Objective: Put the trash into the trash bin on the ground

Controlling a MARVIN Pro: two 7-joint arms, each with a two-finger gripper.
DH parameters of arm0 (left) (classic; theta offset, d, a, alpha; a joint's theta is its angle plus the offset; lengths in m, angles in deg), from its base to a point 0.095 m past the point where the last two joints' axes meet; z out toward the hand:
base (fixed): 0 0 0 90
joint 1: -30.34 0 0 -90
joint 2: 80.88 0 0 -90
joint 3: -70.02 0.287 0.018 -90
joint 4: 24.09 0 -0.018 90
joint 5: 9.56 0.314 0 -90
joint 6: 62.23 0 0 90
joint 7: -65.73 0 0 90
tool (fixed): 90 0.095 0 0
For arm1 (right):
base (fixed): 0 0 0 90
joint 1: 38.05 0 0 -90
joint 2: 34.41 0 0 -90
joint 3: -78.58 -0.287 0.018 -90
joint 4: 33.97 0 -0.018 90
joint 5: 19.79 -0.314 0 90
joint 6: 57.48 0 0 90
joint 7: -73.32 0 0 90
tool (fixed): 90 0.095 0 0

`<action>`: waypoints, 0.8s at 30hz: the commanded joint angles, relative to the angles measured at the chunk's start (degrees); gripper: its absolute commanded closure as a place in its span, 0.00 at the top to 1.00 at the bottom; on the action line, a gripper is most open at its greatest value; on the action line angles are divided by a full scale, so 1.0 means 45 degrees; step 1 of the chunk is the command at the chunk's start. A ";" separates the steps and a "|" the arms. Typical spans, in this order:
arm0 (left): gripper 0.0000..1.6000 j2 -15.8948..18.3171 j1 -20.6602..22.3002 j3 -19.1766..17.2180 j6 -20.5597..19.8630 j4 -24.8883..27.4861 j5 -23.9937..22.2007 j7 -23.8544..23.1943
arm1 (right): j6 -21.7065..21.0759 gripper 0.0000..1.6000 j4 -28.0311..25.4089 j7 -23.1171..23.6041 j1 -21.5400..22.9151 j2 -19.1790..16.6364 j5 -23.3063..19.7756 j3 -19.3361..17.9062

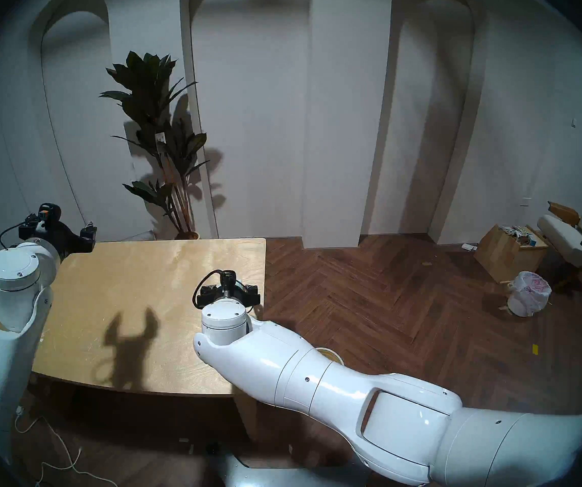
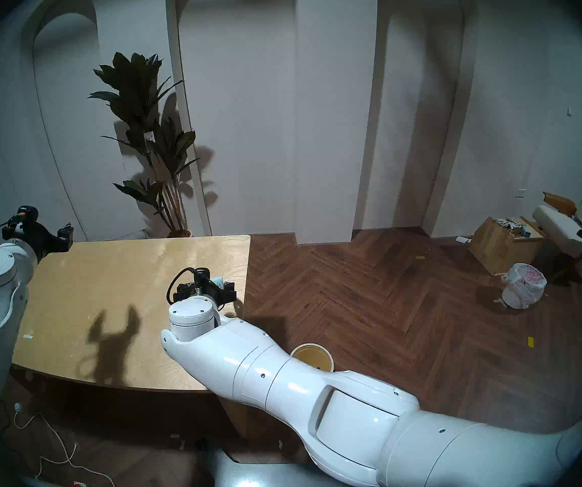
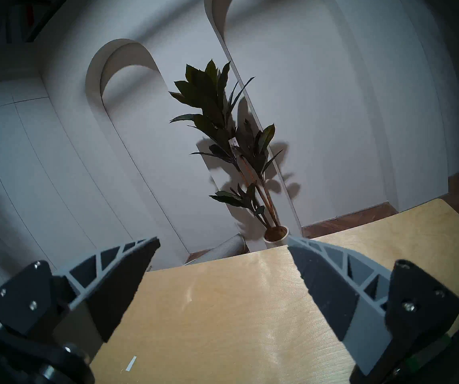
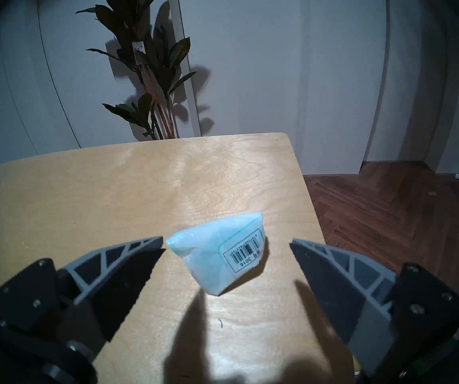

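A pale blue barcoded packet [image 4: 217, 261], one piece of the trash, lies on the wooden table [image 4: 112, 195] near its right edge. My right gripper [image 4: 227, 242] hangs just above it, open, with the packet lying between and slightly ahead of the fingertips [image 4: 150, 245], untouched. From the head, the right gripper [image 2: 207, 284] hides most of the packet [image 2: 218, 281]. The trash bin [image 2: 312, 358], a cream-white bucket with yellowish inside, stands on the floor right of the table, partly behind my right forearm. My left gripper [image 3: 222, 240] is open and empty at the table's far left corner [image 1: 84, 235].
A potted plant [image 1: 163, 142] stands behind the table against the white arched wall. Far right on the wood floor are a wooden box [image 1: 509, 252], a white bin with a pink-printed bag [image 1: 528, 293] and a chair [image 1: 577, 236]. White cables [image 1: 54, 451] trail under the table's near left.
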 commanded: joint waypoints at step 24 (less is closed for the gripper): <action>1.00 0.0090 0.0065 -0.0180 0.0085 0.0176 0.0035 -0.0036 | 0.1502 1.00 0.3648 0.1809 0.1281 0.1773 0.0071 -0.0256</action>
